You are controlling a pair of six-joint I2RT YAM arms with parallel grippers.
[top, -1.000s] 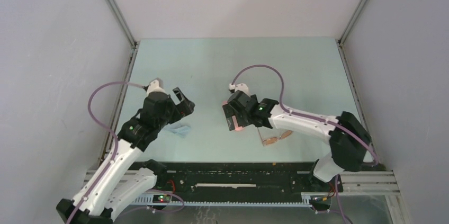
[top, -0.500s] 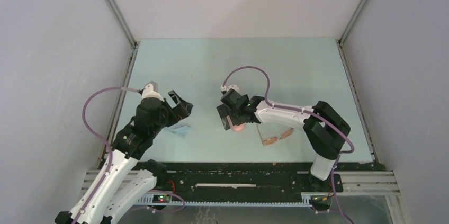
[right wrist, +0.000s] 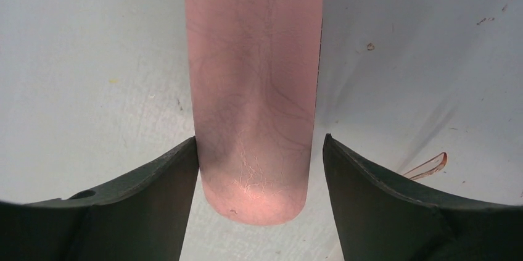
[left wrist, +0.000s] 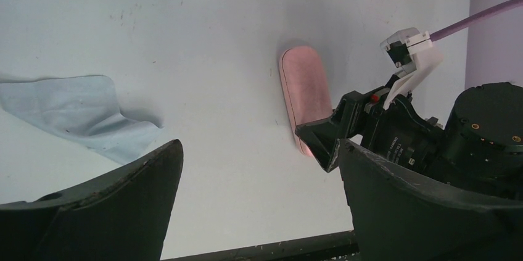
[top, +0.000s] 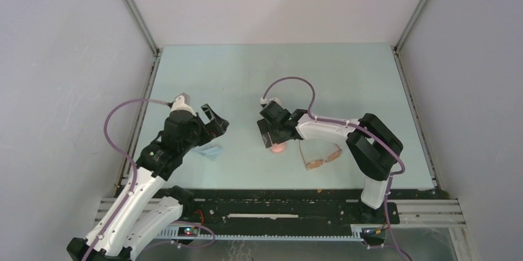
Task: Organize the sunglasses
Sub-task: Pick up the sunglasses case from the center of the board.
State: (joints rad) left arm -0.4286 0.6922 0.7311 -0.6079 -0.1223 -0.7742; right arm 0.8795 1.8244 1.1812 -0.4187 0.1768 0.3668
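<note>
The sunglasses (top: 321, 156), thin orange-brown frames with amber lenses, lie on the table right of centre, near the front edge. One temple tip (right wrist: 428, 165) shows in the right wrist view. My right gripper (top: 274, 139) (right wrist: 259, 139) straddles the near end of the pink case (top: 279, 147) (right wrist: 253, 57). Its left finger sits against the case's side, while a narrow gap remains at the right finger. My left gripper (top: 213, 123) (left wrist: 259, 150) hangs open and empty above the table, left of the case (left wrist: 303, 91).
A light blue cloth (top: 208, 150) (left wrist: 74, 110) lies crumpled under and beside the left gripper. The black front rail (top: 277, 202) borders the near table edge. Grey walls enclose the left, right and back sides.
The right arm lowered onto the pink case with its jaws narrowing around it. The left arm shifted slightly and stayed open.
</note>
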